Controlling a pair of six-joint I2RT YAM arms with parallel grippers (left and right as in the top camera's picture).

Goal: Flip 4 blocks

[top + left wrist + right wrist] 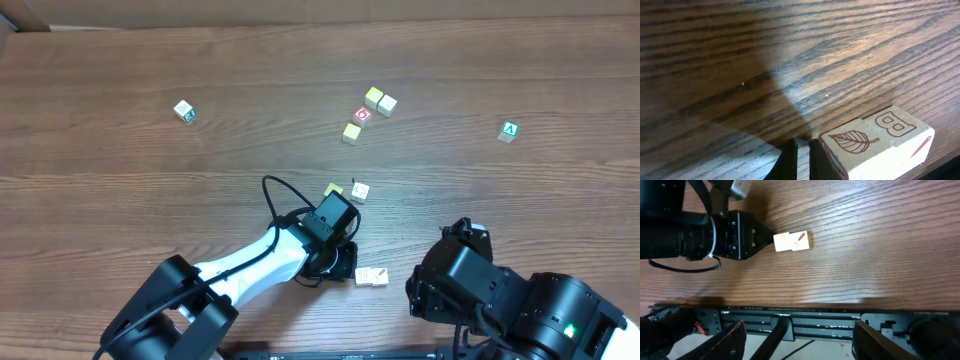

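Two cream blocks point(372, 277) lie side by side, touching, near the table's front edge. The left wrist view shows a leaf face point(852, 141) and a "B" face point(895, 124) on top. My left gripper point(802, 148) is shut with nothing held, its tips against the left side of the leaf block point(792, 241). More blocks lie farther back: a cream one point(359, 192) beside a yellow-faced one point(334, 189), and a yellow-and-cream pair point(380, 100). My right gripper point(799, 327) stands open and holds nothing, over the table's front edge, right of the block pair.
A red-faced cube point(362, 115) and a yellow cube point(351, 132) sit by the back cluster. A green "A" cube point(510, 131) lies at the right, a white cube with green print point(184, 111) at the left. The right arm's body point(500, 295) fills the front right corner.
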